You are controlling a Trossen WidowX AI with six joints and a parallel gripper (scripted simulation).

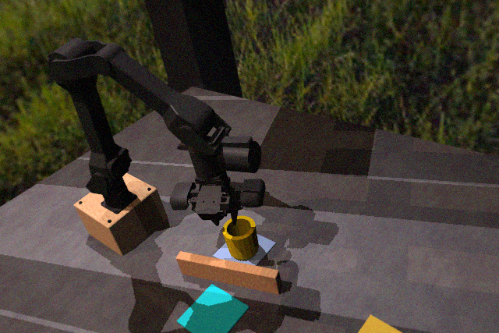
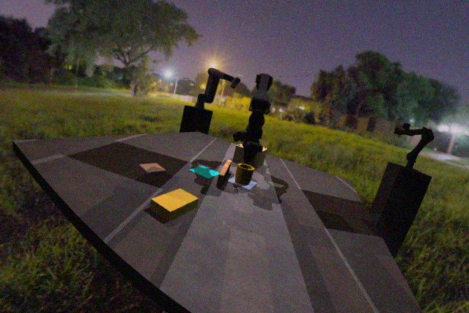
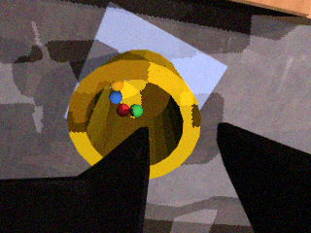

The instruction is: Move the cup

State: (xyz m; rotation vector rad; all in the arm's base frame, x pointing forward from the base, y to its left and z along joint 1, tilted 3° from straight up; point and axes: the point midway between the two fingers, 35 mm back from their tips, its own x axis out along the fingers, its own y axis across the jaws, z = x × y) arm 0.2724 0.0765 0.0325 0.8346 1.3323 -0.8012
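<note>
No text, label, brand or number can be read anywhere — not on any surface.

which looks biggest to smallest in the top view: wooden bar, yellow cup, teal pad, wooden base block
1. wooden base block
2. wooden bar and teal pad: too alike to rank, and the pad is nearer the camera
3. yellow cup
</note>
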